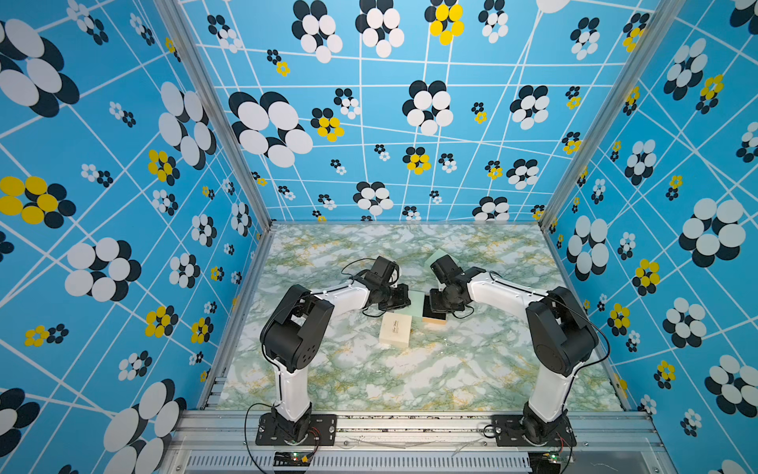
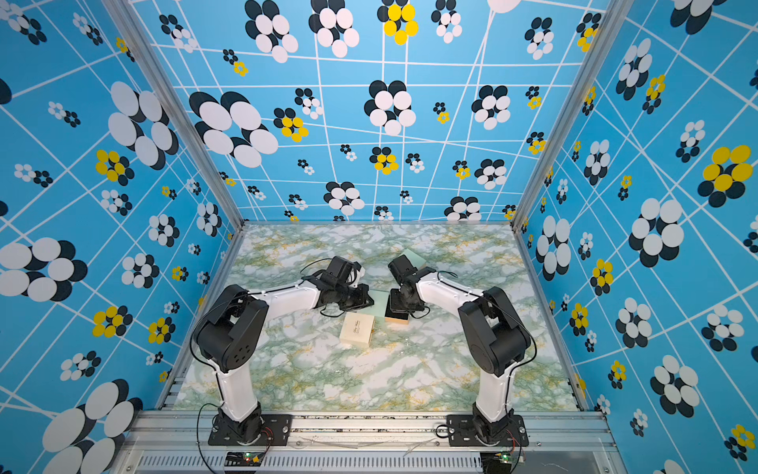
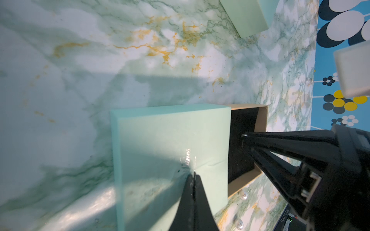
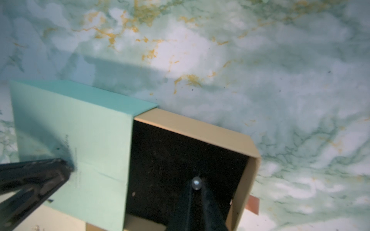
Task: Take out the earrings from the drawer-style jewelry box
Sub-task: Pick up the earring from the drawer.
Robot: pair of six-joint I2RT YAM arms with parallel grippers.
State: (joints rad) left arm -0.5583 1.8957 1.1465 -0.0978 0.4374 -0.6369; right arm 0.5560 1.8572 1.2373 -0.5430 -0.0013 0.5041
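Two robot arms meet over a drawer-style jewelry box on a green-veined marble table (image 1: 410, 377), with a cream box (image 1: 395, 330) lying just beside it. The left gripper (image 3: 193, 177), jaws pressed together, bears its tip down on the mint sleeve (image 3: 170, 140). That pins the sleeve while the tan drawer (image 4: 200, 130) stands pulled out, its black lining exposed. Inside the drawer, the right gripper (image 4: 196, 186) pinches a pearl earring (image 4: 196, 182) at its very tips, just above the lining. The lift looks best done straight up and slowly, with the grip unchanged and clear of the drawer wall. The left tip should hold the sleeve down so the box does not shift, since the round bead could easily squirt from so slight a hold. Two glinting beads (image 3: 243, 194) on the table just beside the drawer are probably earrings already out. In both top views the wrists cover the drawer and both grippers' tips. The earring's post is hidden between the jaws, and the drawer floor behind the right gripper is unseen, so whether more remain cannot be told.
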